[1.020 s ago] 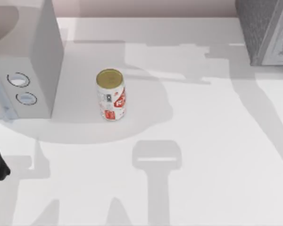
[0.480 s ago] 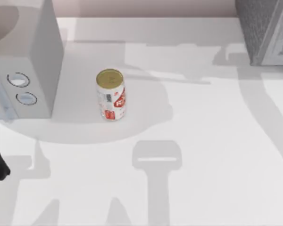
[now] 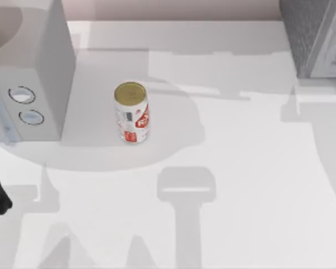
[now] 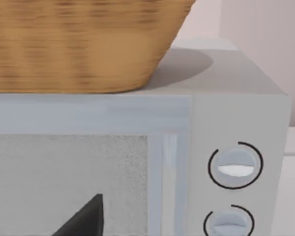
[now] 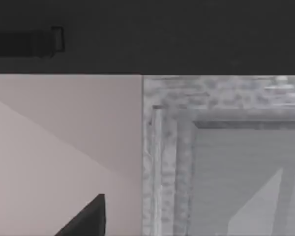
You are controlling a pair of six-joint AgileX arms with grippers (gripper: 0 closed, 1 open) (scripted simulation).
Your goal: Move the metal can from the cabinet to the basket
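The metal can [image 3: 132, 112], a small cylinder with a dull gold lid and a red-patched white label, stands upright on the smooth white table [image 3: 241, 185], left of centre and just beside the white box with two round dials [image 3: 31, 73] at the left edge. The grey speckled cabinet [image 3: 316, 36] fills the far right corner. The left wrist view shows a woven wicker basket [image 4: 83, 44] on that box; I cannot tell either gripper's state.
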